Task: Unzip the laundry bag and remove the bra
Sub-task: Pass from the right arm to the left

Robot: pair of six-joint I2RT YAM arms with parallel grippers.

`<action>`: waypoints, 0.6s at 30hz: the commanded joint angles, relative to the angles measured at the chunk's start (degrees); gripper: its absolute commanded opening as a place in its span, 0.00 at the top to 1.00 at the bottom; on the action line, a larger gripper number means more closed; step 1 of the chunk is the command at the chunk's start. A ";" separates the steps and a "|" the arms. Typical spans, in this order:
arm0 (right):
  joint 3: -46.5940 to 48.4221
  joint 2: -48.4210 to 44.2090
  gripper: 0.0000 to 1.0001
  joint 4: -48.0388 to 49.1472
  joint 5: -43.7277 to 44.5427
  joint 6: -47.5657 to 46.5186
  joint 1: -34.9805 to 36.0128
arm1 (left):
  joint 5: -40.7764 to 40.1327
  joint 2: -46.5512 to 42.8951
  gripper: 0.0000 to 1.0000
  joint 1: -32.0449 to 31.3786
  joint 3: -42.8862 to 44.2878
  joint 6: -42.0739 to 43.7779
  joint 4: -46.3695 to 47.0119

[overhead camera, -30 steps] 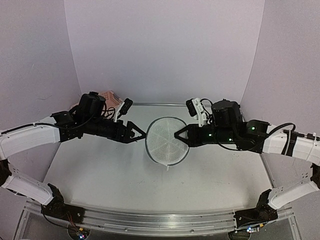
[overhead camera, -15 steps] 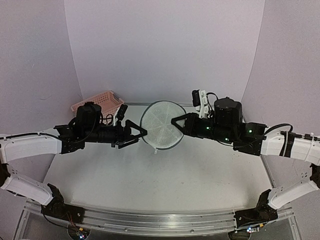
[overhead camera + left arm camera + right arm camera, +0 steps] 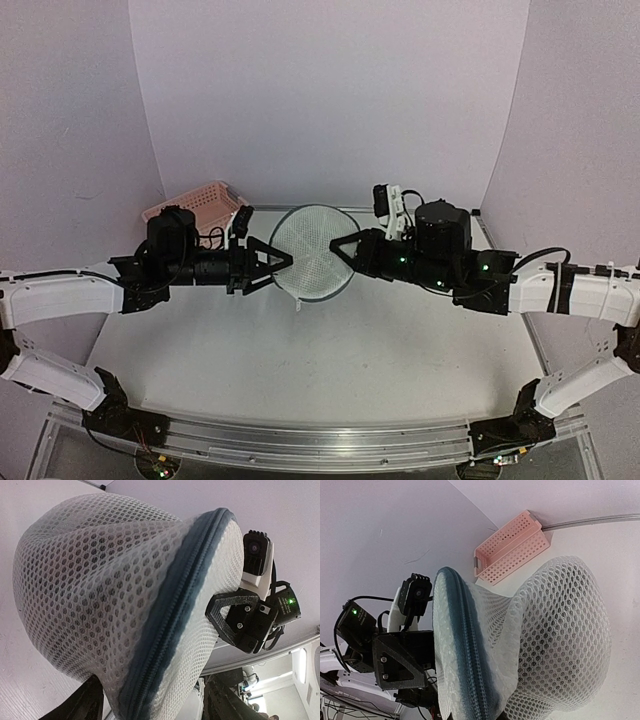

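You had one pink lattice basket (image 3: 190,206) on the worktop (image 3: 320,350), set at the far left corner against the back wall. In the top view the wrist of the left arm (image 3: 60,295) stood in front of its near edge, and the basket lay apart from the work. You had one laundry bag (image 3: 75,545), held between the two hands over the middle of the worktop and turned so that its round lid (image 3: 312,240) faced the top camera. You could not tell whether its lower edge touched the worktop. The right hand (image 3: 338,247) was clenched on the right side of the bag at the dark grey zip rim (image 3: 175,610). The left hand (image 3: 272,262) was released at the bag's left side: its two fingers (image 3: 85,707) stood apart, one on the mesh-wall side of the rim and one on the lid side. The zip was closed along all of the rim that showed. One small white tab (image 3: 298,303) hung below the lid. One dark shape (image 3: 92,612) showed through the mesh, too dim to name. The bag filled both wrist views and hid most of each hand's own fingers. You had two arms and two hands in view.
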 commanded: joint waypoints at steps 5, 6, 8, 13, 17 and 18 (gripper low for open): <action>1.79 -1.13 1.00 8.84 0.64 1.15 0.43 | 2.90 -1.70 0.47 -0.08 -0.95 -2.64 6.92; 1.79 -1.05 1.00 9.01 0.33 1.20 0.44 | 3.07 -1.70 0.52 -0.10 -1.05 -2.85 7.37; 1.64 -0.95 1.00 9.12 0.09 1.15 0.50 | 3.44 -1.75 0.63 -0.04 -1.11 -3.34 8.10; 0.55 -0.49 1.00 9.69 0.08 1.62 0.53 | 3.93 -1.60 0.80 -0.10 -1.29 -4.02 9.10; -0.25 -0.02 1.00 9.75 0.47 1.77 0.49 | 3.90 -1.14 1.00 -0.12 -1.40 -4.69 9.92; -0.37 0.08 1.00 9.75 0.50 1.77 0.53 | 3.74 -1.17 1.00 -0.06 -1.47 -4.76 10.03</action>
